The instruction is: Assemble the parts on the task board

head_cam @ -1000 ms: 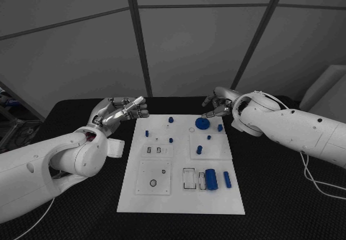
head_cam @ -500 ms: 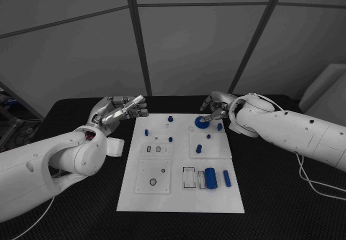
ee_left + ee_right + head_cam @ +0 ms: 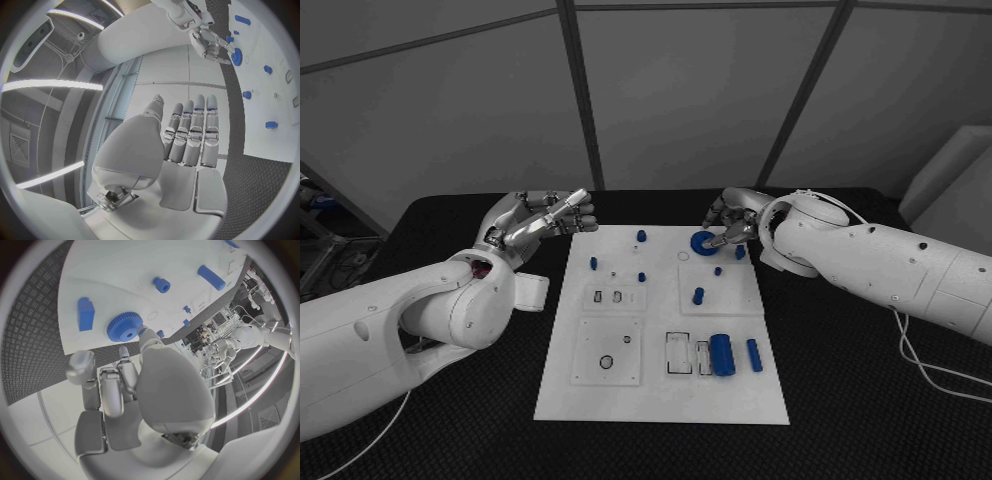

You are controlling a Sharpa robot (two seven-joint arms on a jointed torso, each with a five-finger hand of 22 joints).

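The blue gear (image 3: 702, 241) lies on the far part of the task board (image 3: 664, 400). The right hand (image 3: 731, 222) touches the gear's edge with one of its fingers (image 3: 145, 336); the others are curled and hold nothing. A second ago this hand was above the gear. The left hand (image 3: 538, 222) stays beside the board, fingers straight and pressed together, holding nothing.
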